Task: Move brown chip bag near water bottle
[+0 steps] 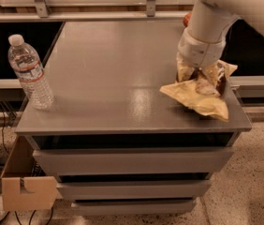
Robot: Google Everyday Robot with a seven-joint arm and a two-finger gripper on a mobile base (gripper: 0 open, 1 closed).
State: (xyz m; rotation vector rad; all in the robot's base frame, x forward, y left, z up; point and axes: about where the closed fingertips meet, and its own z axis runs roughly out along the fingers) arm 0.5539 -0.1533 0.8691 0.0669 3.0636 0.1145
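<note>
The brown chip bag point(201, 101) lies crumpled at the right edge of the grey cabinet top point(113, 74). Its pale-yellow side faces up and only a sliver of the dark panel shows. My gripper point(195, 75) comes down from the white arm at the upper right and is shut on the bag's upper part, which bunches up around the fingers. The water bottle point(29, 71) stands upright near the front left corner of the top, far to the left of the bag and the gripper.
A small orange-red can point(187, 18) peeks out behind the arm at the back right. Metal rails point(94, 15) run along the back edge. The cabinet has drawers below, and a cardboard box point(26, 191) sits on the floor at the lower left.
</note>
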